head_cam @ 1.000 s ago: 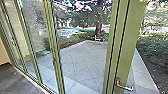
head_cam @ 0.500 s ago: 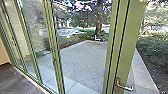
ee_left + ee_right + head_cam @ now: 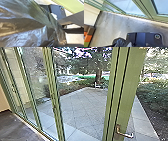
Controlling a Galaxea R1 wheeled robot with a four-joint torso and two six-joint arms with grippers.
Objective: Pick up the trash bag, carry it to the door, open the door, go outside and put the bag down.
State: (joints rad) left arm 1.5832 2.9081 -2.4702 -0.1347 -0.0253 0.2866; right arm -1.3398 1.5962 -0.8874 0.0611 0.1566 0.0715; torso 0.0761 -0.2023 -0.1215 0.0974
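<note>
The trash bag [image 3: 23, 28] shows large in the left wrist view, dark and glossy, its broad body narrowing to a gathered strip that runs out past the robot's own dark plate [image 3: 140, 38]. That strip is long and thin, though the long axis of the whole bag cannot be made out, nor which end hangs lowest. Black plastic also bunches beside the plate in the right wrist view, over the grey floor [image 3: 114, 25] on the indoor side of the glass wall [image 3: 35, 92]. Whether the left gripper or the right gripper is clenched or released, I cannot tell. In the head view the green door frame [image 3: 126, 92] stands tall, its long axis close to upright, and the metal handle [image 3: 125, 134] on it points to the right, dipping slightly. Beyond the glass lie a paved yard [image 3: 82, 104], a tree trunk [image 3: 98, 77] and shrubs [image 3: 156, 97]. Brown and orange blocks [image 3: 88, 37] sit by the pale wall [image 3: 90, 15]. Against the earlier head views, nothing clearly differs: the door frame, the handle and the yard all keep their places.
</note>
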